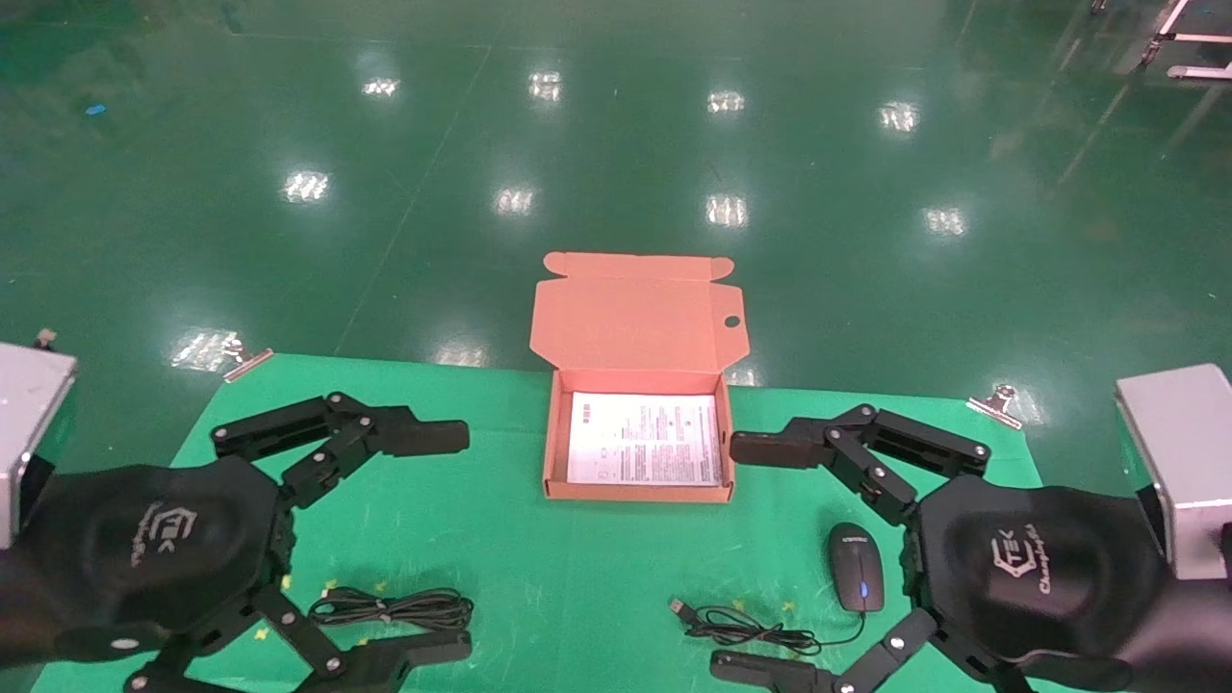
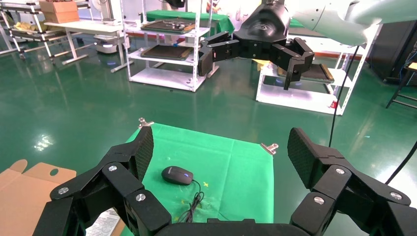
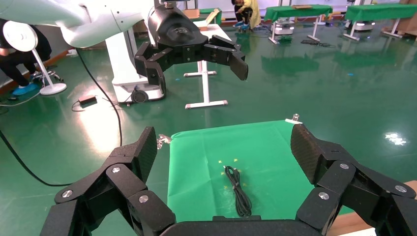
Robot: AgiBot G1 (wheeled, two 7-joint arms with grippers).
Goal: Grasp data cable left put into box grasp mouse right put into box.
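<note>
Pincers left (image 1: 452,544) and right (image 1: 736,556) released above cable (image 1: 395,608), mouse (image 1: 856,579)

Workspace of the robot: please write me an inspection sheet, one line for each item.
Surface: green cloth over the table, held by metal clips at the far corners.
Job's things: box open at the far middle, lid back, printed sheet inside; data cable near left; mouse near right, blue light on.
Clutter: nothing seen.
Grippers: left gripper open above the data cable, holding nothing; right gripper open above the mouse, holding nothing.
Cables: mouse cord with USB plug lies loose toward the middle.
Surroundings: glossy green floor; white racks and other green tables in the wrist views.
</note>
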